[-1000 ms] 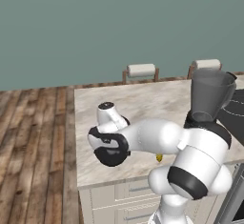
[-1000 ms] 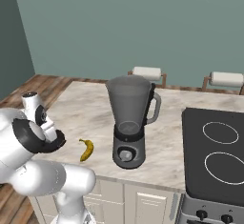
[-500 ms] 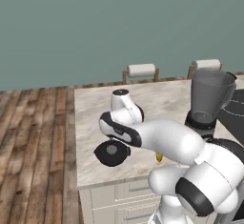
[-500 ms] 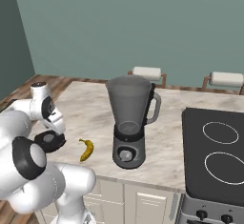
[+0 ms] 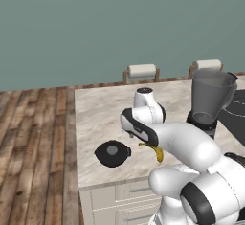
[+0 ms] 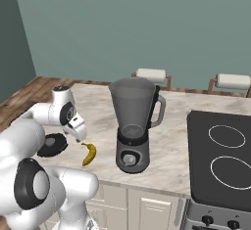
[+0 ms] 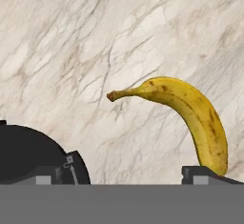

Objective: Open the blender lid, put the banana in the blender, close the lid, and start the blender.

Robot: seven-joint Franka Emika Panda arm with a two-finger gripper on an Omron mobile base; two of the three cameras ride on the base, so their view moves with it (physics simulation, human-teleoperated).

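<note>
1. The banana (image 6: pixel 89 153) lies flat on the marble surface (image 6: pixel 181 141), near its front edge, at about 8 o'clock from the blender (image 6: pixel 133 124) in the right base view. In the hand view it curves from a thin stem at 9 o'clock down to a speckled body at 5 o'clock.
2. The blender lid (image 5: pixel 112 152) lies on the surface, knob up, off the jar; in the right base view it sits at 9 o'clock from the banana, near it but apart.
3. The blender stands upright with its jar mouth uncovered, well apart from the lid.
4. The hand (image 7: pixel 131 175) hangs over the banana and the lid's edge, its two dark fingertips (image 7: pixel 202 174) spread wide apart and holding nothing; one tip sits by the lid, the other by the banana's thick end.
5. Two white chair backs show beyond the surface's far edge, at about 1 and 2 o'clock from the blender.
6. A black cooktop (image 6: pixel 220 158) lies at 3 o'clock from the blender.
</note>
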